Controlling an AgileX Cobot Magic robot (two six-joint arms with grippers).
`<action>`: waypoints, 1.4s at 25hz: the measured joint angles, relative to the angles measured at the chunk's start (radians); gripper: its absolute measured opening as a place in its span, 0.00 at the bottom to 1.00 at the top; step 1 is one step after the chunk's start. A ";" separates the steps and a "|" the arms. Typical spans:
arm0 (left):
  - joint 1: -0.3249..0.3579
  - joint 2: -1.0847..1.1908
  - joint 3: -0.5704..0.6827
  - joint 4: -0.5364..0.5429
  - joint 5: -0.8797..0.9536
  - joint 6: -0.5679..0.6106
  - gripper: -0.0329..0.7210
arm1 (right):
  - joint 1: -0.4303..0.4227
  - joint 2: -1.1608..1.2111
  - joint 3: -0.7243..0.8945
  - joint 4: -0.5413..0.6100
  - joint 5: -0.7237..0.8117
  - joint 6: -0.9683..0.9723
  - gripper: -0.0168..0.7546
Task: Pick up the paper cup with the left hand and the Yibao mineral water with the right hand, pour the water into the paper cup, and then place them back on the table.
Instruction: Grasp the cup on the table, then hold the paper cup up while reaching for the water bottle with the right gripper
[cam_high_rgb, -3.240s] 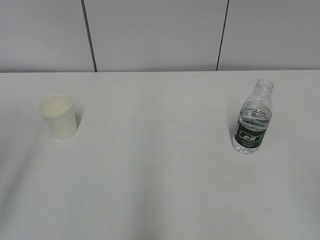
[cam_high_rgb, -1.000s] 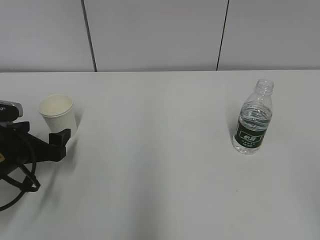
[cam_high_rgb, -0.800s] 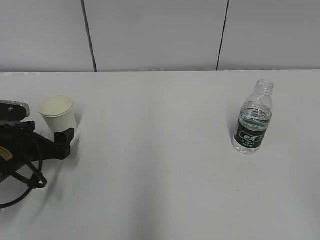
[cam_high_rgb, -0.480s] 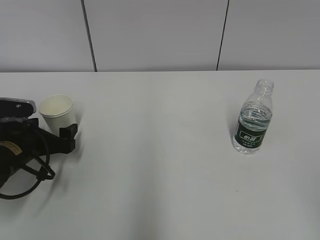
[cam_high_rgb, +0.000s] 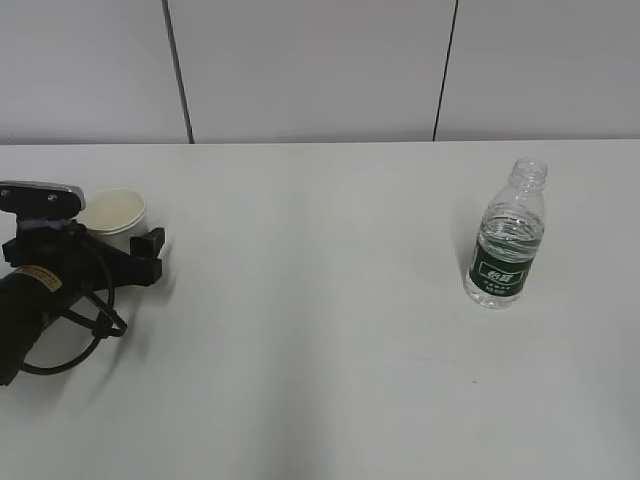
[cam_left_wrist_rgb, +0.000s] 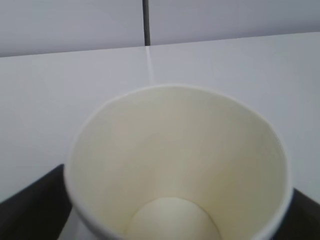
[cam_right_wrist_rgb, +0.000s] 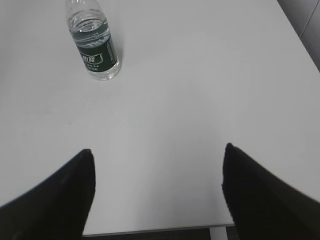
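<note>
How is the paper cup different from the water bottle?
The paper cup is short, cream-white and empty inside; the water bottle is taller, clear, and has water in it. The cup sits between the fingers of the left gripper; the bottle stands alone, with no gripper near it. The bottle wears a dark green label; the cup is plain. Both stand upright with open tops.

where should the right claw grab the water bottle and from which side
Grip the water bottle around its green label band, the straight part of the body, coming in level from the near side, where the right claw waits open. It stands upright with no cap, so avoid the narrow neck and keep it vertical.
</note>
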 joint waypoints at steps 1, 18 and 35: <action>0.000 0.004 -0.001 0.000 0.000 0.000 0.90 | 0.000 0.000 0.000 0.000 0.000 0.000 0.78; 0.000 0.032 -0.003 0.009 -0.023 0.000 0.71 | 0.000 0.000 0.000 0.000 0.000 0.000 0.78; 0.000 0.015 -0.003 0.086 -0.017 -0.007 0.58 | 0.000 0.000 0.000 0.002 0.000 0.000 0.78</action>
